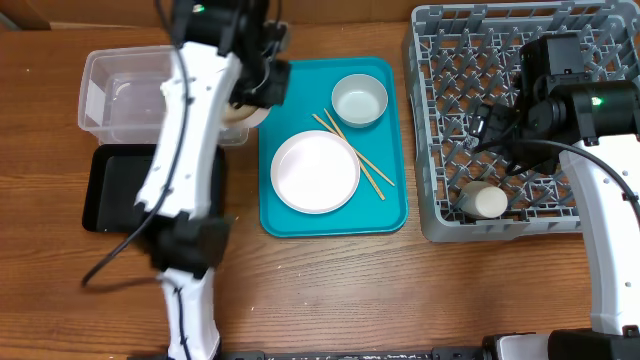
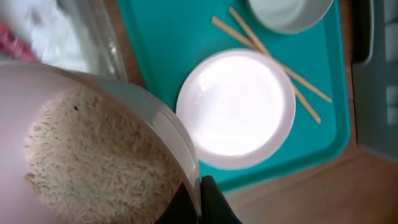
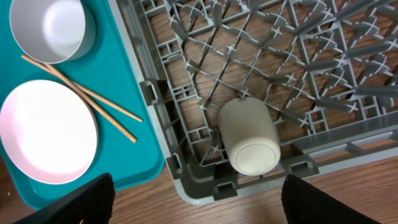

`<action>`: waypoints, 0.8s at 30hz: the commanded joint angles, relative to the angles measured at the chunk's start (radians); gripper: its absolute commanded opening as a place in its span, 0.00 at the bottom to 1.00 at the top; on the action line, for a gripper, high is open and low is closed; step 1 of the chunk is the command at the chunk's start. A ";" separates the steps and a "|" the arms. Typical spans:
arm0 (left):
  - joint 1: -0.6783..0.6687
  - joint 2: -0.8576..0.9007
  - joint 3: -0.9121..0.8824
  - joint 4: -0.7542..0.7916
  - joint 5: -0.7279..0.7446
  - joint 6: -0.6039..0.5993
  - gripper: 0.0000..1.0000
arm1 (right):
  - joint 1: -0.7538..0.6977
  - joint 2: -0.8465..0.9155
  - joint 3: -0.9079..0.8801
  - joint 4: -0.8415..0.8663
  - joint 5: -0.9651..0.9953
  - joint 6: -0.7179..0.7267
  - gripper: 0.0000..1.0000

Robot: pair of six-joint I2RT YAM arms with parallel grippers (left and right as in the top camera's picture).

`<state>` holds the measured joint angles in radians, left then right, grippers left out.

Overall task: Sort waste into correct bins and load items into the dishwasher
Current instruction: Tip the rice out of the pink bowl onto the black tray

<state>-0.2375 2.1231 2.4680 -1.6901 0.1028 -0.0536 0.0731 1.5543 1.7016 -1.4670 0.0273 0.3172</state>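
The left gripper (image 2: 202, 199) pinches the rim of a rice-filled bowl (image 2: 93, 155) over the gap between the clear tub (image 1: 130, 95) and the teal tray's (image 1: 385, 200) left edge. The right gripper (image 3: 198, 200) hangs spread wide above the dish rack's (image 1: 600, 215) front-left corner, where a white cup (image 3: 249, 134) lies on its side.

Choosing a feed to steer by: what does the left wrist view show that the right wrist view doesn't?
Only left wrist: the pale pink round bowl of loose white rice, held at its rim by the left claw, and a corner of the clear plastic tub. Only right wrist: the small white cup lying on its side in the dish rack, and the open right claw. Both: the grey plastic dish rack, teal serving tray, round white plate, thin wooden chopsticks and small empty round bowl.
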 commanded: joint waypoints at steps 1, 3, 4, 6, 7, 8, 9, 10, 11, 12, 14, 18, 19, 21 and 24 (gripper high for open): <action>0.080 -0.141 -0.158 0.000 0.031 -0.021 0.04 | 0.005 -0.004 0.013 0.002 0.009 -0.008 0.89; 0.130 -0.189 -0.267 0.010 0.033 -0.017 0.04 | 0.005 -0.004 0.013 0.006 0.009 -0.008 0.89; 0.155 -0.207 -0.319 0.022 0.043 -0.007 0.04 | 0.005 -0.004 0.013 0.007 0.009 -0.008 0.90; 0.204 -0.234 -0.424 0.061 0.098 0.034 0.04 | 0.005 -0.004 0.013 0.010 0.009 -0.008 0.90; 0.229 -0.245 -0.479 0.089 0.136 0.056 0.04 | 0.005 -0.004 0.013 0.010 0.009 -0.008 0.90; 0.257 -0.254 -0.544 0.130 0.184 0.084 0.04 | 0.005 -0.004 0.013 0.010 0.009 -0.008 0.90; 0.280 -0.257 -0.599 0.167 0.226 0.106 0.04 | 0.005 -0.004 0.013 0.010 0.009 -0.008 0.90; 0.302 -0.258 -0.650 0.203 0.268 0.124 0.04 | 0.005 -0.004 0.013 0.010 0.009 -0.008 0.90; 0.323 -0.258 -0.701 0.237 0.307 0.140 0.04 | 0.005 -0.004 0.013 0.010 0.009 -0.008 0.90; 0.344 -0.258 -0.752 0.273 0.343 0.155 0.04 | 0.005 -0.004 0.013 0.010 0.009 -0.008 0.90; 0.387 -0.258 -0.851 0.347 0.399 0.176 0.04 | 0.005 -0.004 0.013 0.010 0.008 -0.008 0.90; 0.465 -0.258 -0.993 0.462 0.503 0.220 0.04 | 0.005 -0.004 0.013 0.010 0.008 -0.008 0.90; 0.490 -0.258 -1.030 0.497 0.552 0.247 0.04 | 0.005 -0.004 0.013 0.010 0.008 -0.008 0.90; 0.533 -0.257 -1.086 0.549 0.629 0.268 0.04 | 0.005 -0.004 0.013 0.010 0.008 -0.008 0.90; 0.602 -0.255 -1.157 0.612 0.760 0.303 0.04 | 0.005 -0.004 0.013 0.010 0.005 -0.007 0.90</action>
<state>0.3115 1.8744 1.3602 -1.1007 0.6571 0.1730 0.0727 1.5543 1.7016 -1.4597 0.0299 0.3134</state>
